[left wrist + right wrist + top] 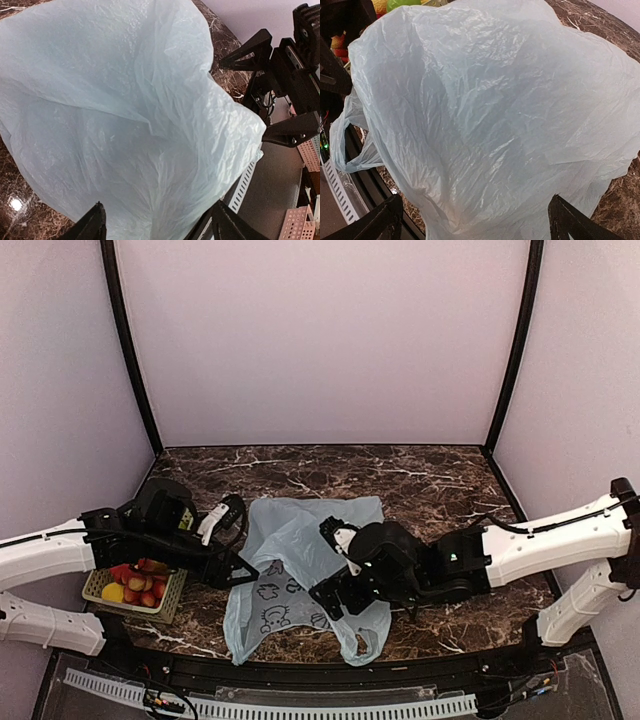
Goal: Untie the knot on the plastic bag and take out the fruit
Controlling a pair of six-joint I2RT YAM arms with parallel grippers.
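The plastic bag (290,570) stands puffed up and crinkled in the middle of the marble table, its dark print up and a loop handle (362,645) toward the near edge. No knot shows in any view. My left gripper (238,570) sits at the bag's left edge, open, with the thin plastic (130,115) spread between and beyond its fingers (95,222). My right gripper (328,602) is over the bag's right half, open wide above the plastic (495,110). Red-orange fruit (140,582) fills a basket on the left, and a green fruit (402,4) shows past the bag.
The pale woven basket (170,602) stands at the near left, just behind my left arm. A perforated white rail (300,705) runs along the near table edge. The right gripper (280,90) shows across the bag in the left wrist view. Walls close off the table.
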